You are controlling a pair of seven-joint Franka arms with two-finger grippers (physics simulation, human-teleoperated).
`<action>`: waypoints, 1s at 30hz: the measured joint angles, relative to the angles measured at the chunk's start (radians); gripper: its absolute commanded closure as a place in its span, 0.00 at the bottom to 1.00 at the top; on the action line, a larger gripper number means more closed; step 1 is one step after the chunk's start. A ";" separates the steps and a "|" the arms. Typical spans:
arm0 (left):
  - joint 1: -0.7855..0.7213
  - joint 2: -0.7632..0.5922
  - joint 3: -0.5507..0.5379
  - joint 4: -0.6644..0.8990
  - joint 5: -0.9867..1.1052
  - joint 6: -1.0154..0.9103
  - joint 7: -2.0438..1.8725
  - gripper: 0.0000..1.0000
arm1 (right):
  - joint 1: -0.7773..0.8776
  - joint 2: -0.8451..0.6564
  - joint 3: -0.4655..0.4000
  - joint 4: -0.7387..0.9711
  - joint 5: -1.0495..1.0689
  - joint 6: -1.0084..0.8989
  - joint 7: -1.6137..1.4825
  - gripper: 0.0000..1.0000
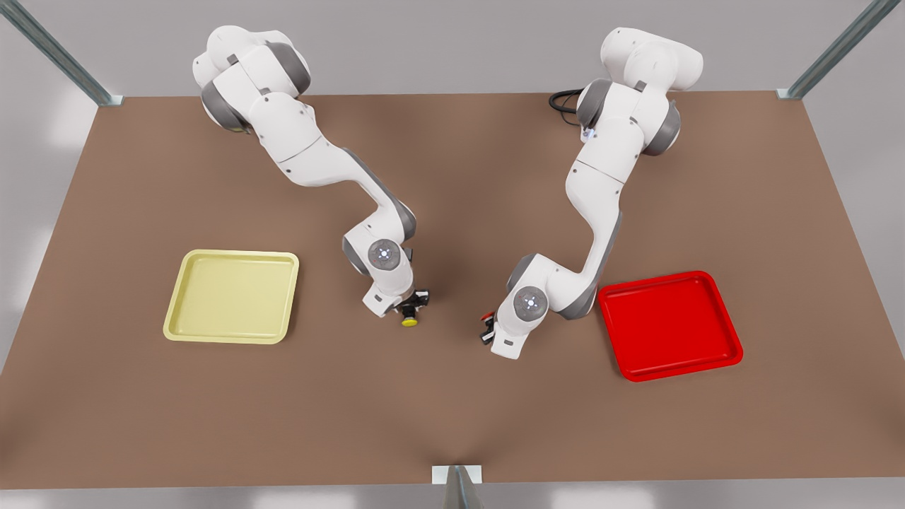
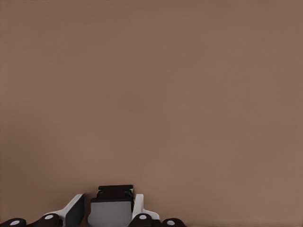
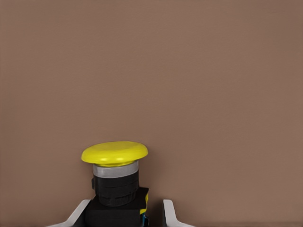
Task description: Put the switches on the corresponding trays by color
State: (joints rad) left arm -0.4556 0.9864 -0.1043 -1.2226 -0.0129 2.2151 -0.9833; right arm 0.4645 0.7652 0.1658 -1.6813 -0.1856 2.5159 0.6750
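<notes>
Brown desk (image 1: 452,417) spread under both arms. Bright red tray (image 1: 669,324) toward the front view's right, pale yellow tray (image 1: 233,295) toward its left, well apart. Between them, right gripper (image 1: 412,305) just above the desk, open around the yellow-capped switch's dark body, cap pointing away from the wrist. Nearer the red tray, left gripper (image 1: 486,329) pressed onto the red-capped switch (image 1: 487,316); from the wrist, grey boxy body (image 2: 111,208) clamped between pale fingertips (image 2: 138,206).
</notes>
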 measured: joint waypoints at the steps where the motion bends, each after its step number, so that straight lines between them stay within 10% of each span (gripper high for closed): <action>1: -0.002 0.000 0.000 0.000 0.000 0.000 0.000 0.43 | 0.000 -0.001 0.000 0.000 0.000 0.000 0.000 0.48; 24: 0.012 -0.072 0.011 -0.001 0.010 -0.116 0.086 0.49 | -0.001 -0.009 0.000 -0.006 -0.005 -0.006 -0.005 0.45; 30: 0.036 -0.276 0.221 -0.178 -0.006 -0.294 0.499 0.48 | 0.000 -0.007 0.000 -0.009 -0.004 -0.006 -0.005 0.49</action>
State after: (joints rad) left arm -0.4201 0.7107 0.1164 -1.4002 -0.0193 1.9213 -0.4840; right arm 0.4648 0.7581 0.1657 -1.6905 -0.1893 2.5100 0.6697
